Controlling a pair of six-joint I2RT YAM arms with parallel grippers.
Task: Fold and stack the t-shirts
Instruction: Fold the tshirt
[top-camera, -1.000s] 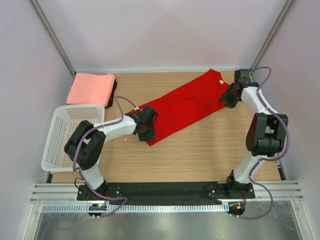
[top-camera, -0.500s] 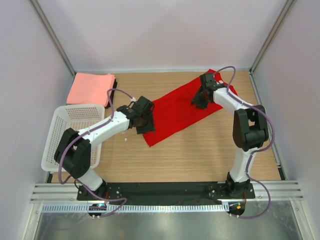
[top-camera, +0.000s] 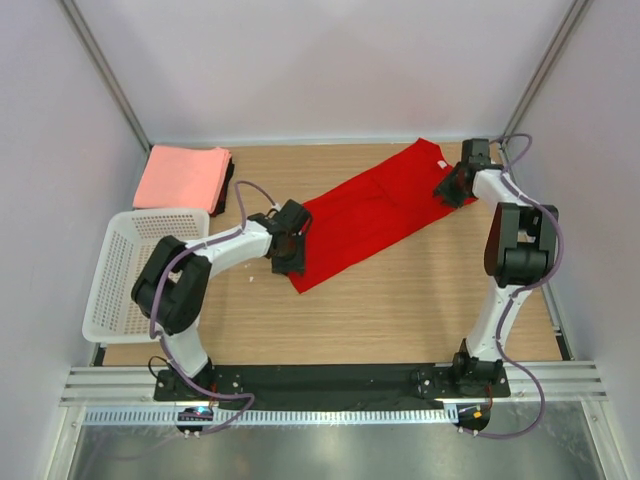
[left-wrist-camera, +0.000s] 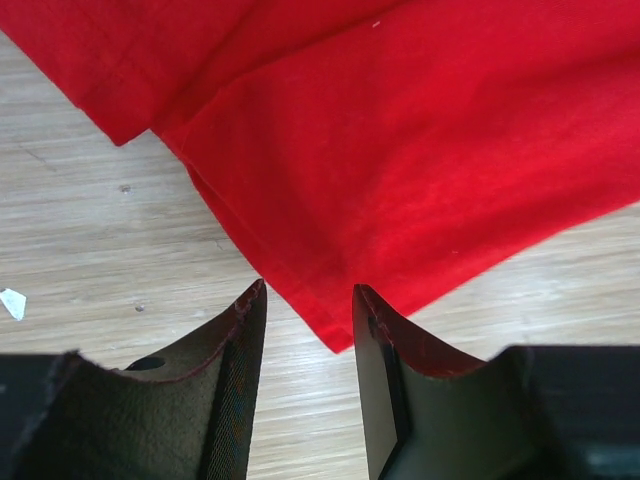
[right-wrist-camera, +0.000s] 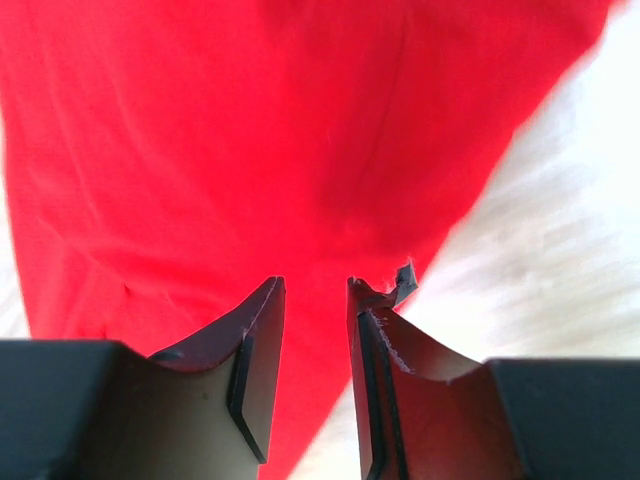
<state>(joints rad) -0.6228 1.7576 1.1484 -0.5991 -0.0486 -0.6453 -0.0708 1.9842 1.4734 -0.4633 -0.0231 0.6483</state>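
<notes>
Hovering my left fingers (top-camera: 290, 262) parted over red t-shirt (top-camera: 370, 205) near hem, right fingers (top-camera: 448, 190) parted over far collar end, lining up fold.

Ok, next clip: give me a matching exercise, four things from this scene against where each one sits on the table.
Things:
1. red t-shirt
2. salmon-pink folded shirts
3. white mesh basket
4. right hand

Places:
A. far-left corner
B. at the red shirt's far-right end
C. left edge, toward the near side
D. laid diagonally across the middle

Pairs: 1-D, 2-A, 3-C, 4-B
</notes>
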